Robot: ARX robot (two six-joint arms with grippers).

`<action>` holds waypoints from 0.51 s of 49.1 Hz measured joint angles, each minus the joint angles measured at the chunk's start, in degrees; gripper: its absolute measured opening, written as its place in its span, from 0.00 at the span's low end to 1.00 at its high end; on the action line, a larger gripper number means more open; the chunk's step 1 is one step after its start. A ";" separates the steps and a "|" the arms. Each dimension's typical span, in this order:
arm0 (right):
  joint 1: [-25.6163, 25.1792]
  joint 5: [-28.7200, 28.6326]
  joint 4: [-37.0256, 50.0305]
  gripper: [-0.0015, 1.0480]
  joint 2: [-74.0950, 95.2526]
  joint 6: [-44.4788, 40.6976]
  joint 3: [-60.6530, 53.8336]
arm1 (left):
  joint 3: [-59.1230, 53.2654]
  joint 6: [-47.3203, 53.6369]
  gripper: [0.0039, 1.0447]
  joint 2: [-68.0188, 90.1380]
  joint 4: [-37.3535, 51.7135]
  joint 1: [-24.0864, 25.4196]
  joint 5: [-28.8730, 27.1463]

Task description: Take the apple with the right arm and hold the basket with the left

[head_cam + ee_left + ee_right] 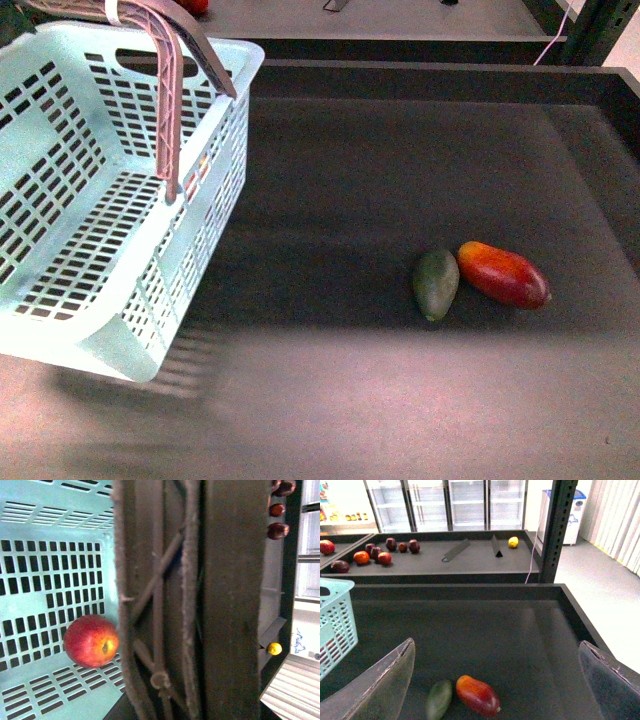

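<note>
Handles (157, 580) crowd the left wrist view; apple (91, 641) sits in the basket (50, 580). Right claw (496, 645) gapes empty; left claw unseen.

Dark raised-rim display table (400, 180) is filling most of the front frame, its lower strip catching pale pinkish light. White cable (553, 42) is hanging at upper right. From the right wrist: glass-door coolers (470, 500) are glowing white along the back wall. Black perforated post (555, 530) is standing beside the table. Grey floor (600, 580) is running toward pale curtains (620, 520).
</note>
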 joint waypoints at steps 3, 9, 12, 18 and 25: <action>0.00 -0.02 0.00 0.92 0.00 0.00 0.00 | -0.04 -0.48 0.14 1.49 0.17 0.46 0.37; 0.00 0.00 0.00 0.92 0.00 0.00 0.00 | -1.79 -0.96 0.14 2.54 2.05 1.33 0.81; 0.00 0.00 0.00 0.92 0.00 0.00 0.00 | -2.60 -0.98 0.14 2.54 2.80 1.62 0.96; 0.00 0.00 0.00 0.92 0.00 0.00 0.00 | -3.98 -1.01 0.14 2.54 3.76 2.05 1.44; 0.00 0.00 0.00 0.92 0.00 0.00 0.00 | -5.70 -1.11 0.14 2.54 4.24 2.43 1.51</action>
